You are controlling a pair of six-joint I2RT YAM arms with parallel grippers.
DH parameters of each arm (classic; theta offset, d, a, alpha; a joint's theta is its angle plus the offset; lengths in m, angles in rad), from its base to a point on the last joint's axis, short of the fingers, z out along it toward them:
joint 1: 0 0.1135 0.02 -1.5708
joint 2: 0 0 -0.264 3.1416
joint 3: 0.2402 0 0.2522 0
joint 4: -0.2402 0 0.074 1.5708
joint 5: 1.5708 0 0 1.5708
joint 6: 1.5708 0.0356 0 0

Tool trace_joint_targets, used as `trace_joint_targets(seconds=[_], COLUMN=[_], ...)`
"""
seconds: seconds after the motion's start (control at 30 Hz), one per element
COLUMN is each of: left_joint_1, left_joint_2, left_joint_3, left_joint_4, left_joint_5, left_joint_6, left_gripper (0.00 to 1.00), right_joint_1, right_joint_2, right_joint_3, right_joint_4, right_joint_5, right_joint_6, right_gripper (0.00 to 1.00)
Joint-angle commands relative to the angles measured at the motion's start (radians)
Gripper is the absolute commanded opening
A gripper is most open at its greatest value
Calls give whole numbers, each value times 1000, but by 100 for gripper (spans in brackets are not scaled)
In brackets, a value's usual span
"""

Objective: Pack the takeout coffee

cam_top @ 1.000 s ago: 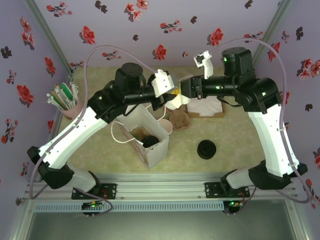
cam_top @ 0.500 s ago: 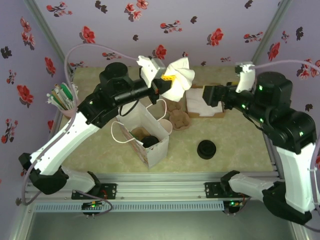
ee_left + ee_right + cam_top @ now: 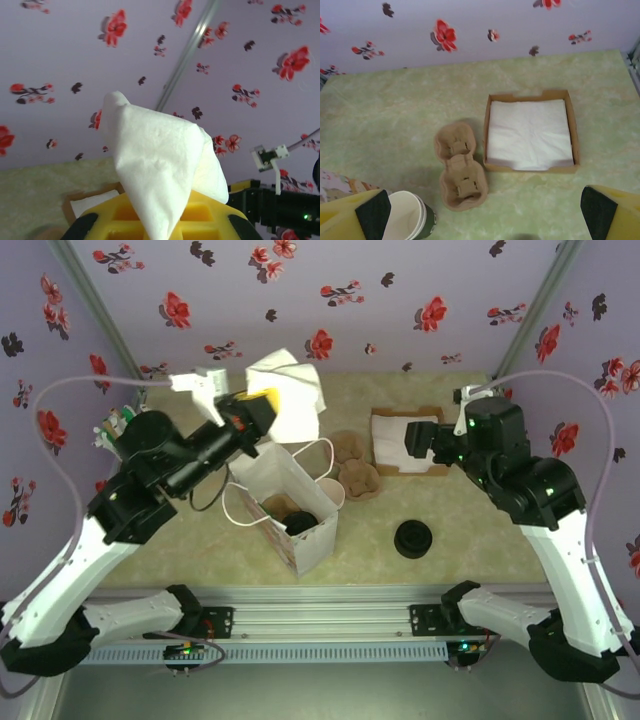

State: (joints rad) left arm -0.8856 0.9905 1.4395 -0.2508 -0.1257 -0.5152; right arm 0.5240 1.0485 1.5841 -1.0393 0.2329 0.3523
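The takeout coffee (image 3: 300,523), a dark cup under a black lid, stands inside the white paper bag (image 3: 310,540) in the middle of the table. My left gripper (image 3: 258,412) is raised behind the bag and shut on a white napkin (image 3: 287,390). In the left wrist view the napkin (image 3: 160,160) rises from between the yellow jaws of the left gripper (image 3: 159,222). My right gripper (image 3: 417,438) hovers open over the napkin tray (image 3: 437,469). In its wrist view the right gripper (image 3: 485,217) holds nothing, its black pads (image 3: 372,214) far apart.
A cardboard cup carrier (image 3: 460,167) lies left of the napkin tray (image 3: 576,145). A lidless cup (image 3: 407,220) stands by the bag. A stack of black lids (image 3: 413,538) sits at the front right. A holder of stirrers (image 3: 125,435) stands at the far left.
The right gripper opened, let go of the napkin and drew back right over the tray. The left arm swung left and up, carrying the napkin.
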Motion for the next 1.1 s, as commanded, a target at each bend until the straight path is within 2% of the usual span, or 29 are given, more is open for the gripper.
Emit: trace_joint_targets(seconds=[0.0,0.23,0.6,0.77,0.93,1.07], left_joint_1=[-4,-4,-17,-105,-168,-181], left_joint_2=[-51,-52,99,194,308,346], left_joint_3=[-16,16,72,172,261,290], left_joint_4=[-104,-389,-693,-870,-1016,-1090], left_joint_5=[-144,-279,-338,-461,-500,-535], left_joint_6=[-123,-274,-449,-520,-601,-650], left_gripper=[0,0,0,0,0,0], right_joint_1=[3,4,2,2,2,2], right_joint_2=[-11,-4,10,16,15,10], right_joint_3=[-45,-109,-195,-226,-258,-274], right_joint_4=[49,65,73,74,88,95], right_joint_5=[17,-6,17,22,28,28], right_joint_6=[47,69,72,69,72,72], right_gripper=[99,99,99,99,99,99])
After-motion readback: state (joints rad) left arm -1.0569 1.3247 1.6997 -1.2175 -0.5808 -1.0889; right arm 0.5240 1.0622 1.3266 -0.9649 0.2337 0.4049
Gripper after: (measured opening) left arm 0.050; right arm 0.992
